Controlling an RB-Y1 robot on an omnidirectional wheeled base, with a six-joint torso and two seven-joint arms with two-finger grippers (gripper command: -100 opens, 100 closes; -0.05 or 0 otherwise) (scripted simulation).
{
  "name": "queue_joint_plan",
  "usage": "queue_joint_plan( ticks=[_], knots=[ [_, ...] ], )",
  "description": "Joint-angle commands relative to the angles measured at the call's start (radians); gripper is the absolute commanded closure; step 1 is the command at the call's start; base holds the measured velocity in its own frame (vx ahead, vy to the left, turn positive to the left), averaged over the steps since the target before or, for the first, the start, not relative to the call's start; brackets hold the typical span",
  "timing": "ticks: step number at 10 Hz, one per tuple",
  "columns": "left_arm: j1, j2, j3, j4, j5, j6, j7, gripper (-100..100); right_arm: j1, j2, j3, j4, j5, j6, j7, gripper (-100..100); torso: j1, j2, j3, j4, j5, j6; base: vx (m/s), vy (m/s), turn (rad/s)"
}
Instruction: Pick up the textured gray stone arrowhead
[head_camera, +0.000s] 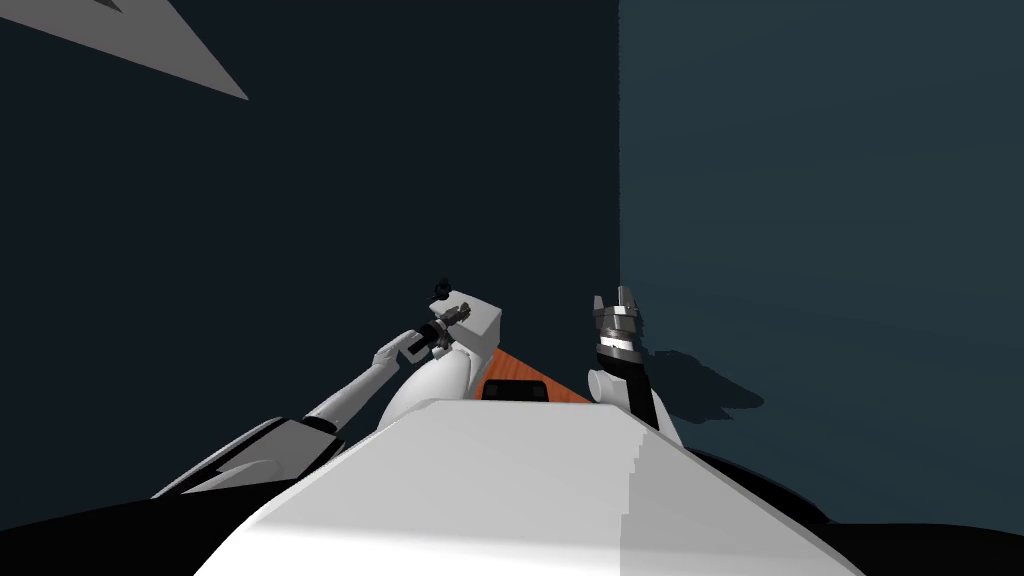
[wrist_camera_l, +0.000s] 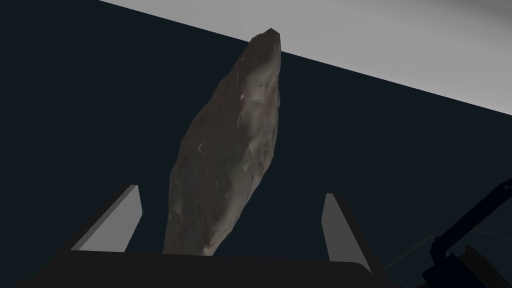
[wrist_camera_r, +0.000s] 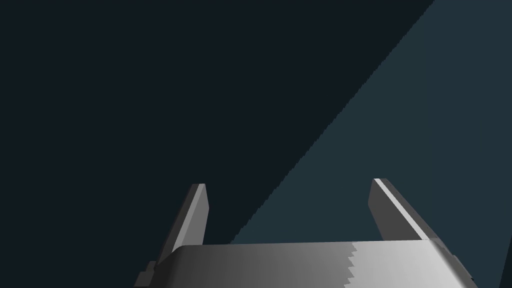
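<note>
Dark walls stand all around. The left wall (head_camera: 300, 250) is almost black and the right wall (head_camera: 820, 200) is a bit more blue, and they meet in a corner straight ahead. A pale grey bit of ceiling (head_camera: 150, 45) shows far off to the left.

The left arm (head_camera: 350, 395) reaches up and forward. The left gripper (head_camera: 458, 313) is in front of a white box (head_camera: 482, 326). In the left wrist view its two fingers (wrist_camera_l: 112, 225) are spread wide. The stone arrowhead (wrist_camera_l: 227, 150) stands up between them. It is long, rough and grey-brown. Its pointed tip is away from the gripper and its fat end is down at the dark gripper body. It is closer to one finger than to the other. Dark wall shows between the stone and each finger, so the fingers are not pinching its sides. Past its tip is the pale ceiling.

Just right of the white box lies a slanted orange-brown board (head_camera: 510, 368) with a small black patch (head_camera: 515, 390) on it.

Further right, the right gripper (head_camera: 617, 300) is held up near the corner where the walls meet. Its shadow (head_camera: 700, 380) falls on the right wall. In the right wrist view its fingers (wrist_camera_r: 192, 215) are spread wide too, and they hold nothing.
</note>
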Motion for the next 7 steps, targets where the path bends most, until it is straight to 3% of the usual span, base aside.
queue_joint_plan(
  ticks=[1,2,3,4,6,7],
  knots=[
    [-0.018,-0.001,0.000,0.050,-0.001,-0.019,0.001,-100,0.000,0.000,0.000,0.000,0.000,0.000,0.000,0,0.000,0.000,0.000,0.000,0.000,0.000,-0.025,-0.037,-0.002],
    [-0.018,-0.001,0.000,0.077,-0.001,-0.019,0.001,-100,0.000,0.000,0.000,0.000,0.000,0.000,0.000,0,0.001,0.000,0.000,0.000,0.000,0.000,-0.007,-0.013,-0.003],
    [-0.060,-0.005,-0.016,0.101,-0.008,-0.066,0.014,-100,0.000,0.000,0.000,0.000,0.000,0.000,0.000,0,0.002,-0.001,-0.001,0.000,0.000,0.000,-0.040,-0.040,0.056],
    [-0.080,-0.005,-0.016,0.127,-0.008,-0.080,0.014,-100,0.000,0.000,0.000,0.000,0.000,0.000,0.000,0,0.001,0.000,0.000,0.000,0.000,0.000,-0.048,-0.057,0.039],
    [-0.104,-0.005,-0.016,0.183,-0.008,-0.080,0.014,-100,0.000,0.000,0.000,0.000,0.000,0.000,0.000,0,0.001,-0.001,0.000,0.000,0.000,0.000,-0.014,-0.019,-0.004],
    [-0.157,-0.009,-0.033,0.229,-0.015,-0.137,0.028,-100,0.000,0.000,0.000,0.000,0.000,0.000,0.000,0,0.002,-0.002,-0.001,0.000,0.001,0.000,-0.043,-0.039,0.059]
  ],
)
